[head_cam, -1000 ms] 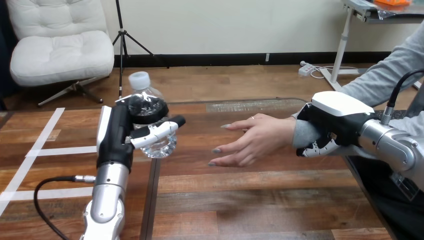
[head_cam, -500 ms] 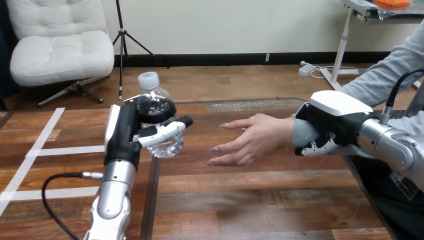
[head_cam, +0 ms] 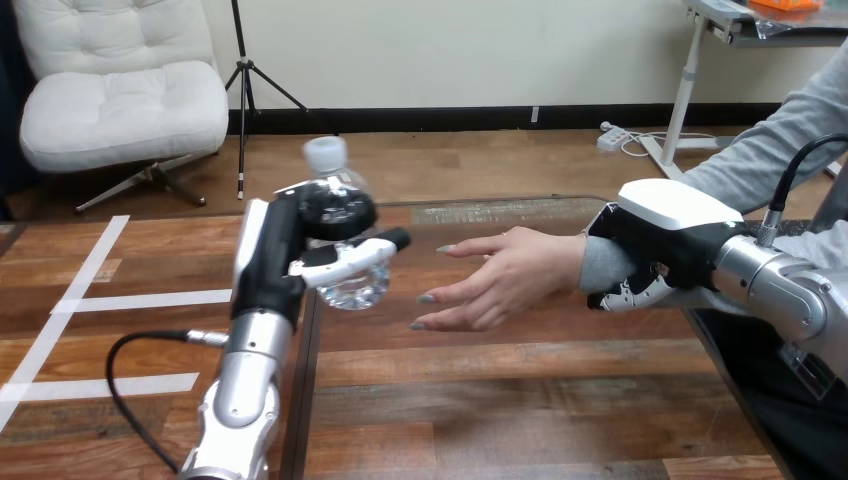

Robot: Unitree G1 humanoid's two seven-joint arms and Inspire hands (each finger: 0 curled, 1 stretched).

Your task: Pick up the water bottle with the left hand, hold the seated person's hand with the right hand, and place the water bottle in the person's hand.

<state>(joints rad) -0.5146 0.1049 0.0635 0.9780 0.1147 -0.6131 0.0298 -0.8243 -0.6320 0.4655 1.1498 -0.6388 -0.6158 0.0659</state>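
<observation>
left robot hand [head_cam: 272, 262] raised, fingers curled in a grip; right robot hand [head_cam: 668, 238] back-up, fingers clasped beneath.

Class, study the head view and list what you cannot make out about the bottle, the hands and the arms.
- Water bottle: its middle is hidden behind the left hand gripping it.
- Cap: blurred, so no detail can be read.
- Person's wrist: mostly covered by the right hand curled round it.
- Right arm: cut off by the view's right edge.
</observation>
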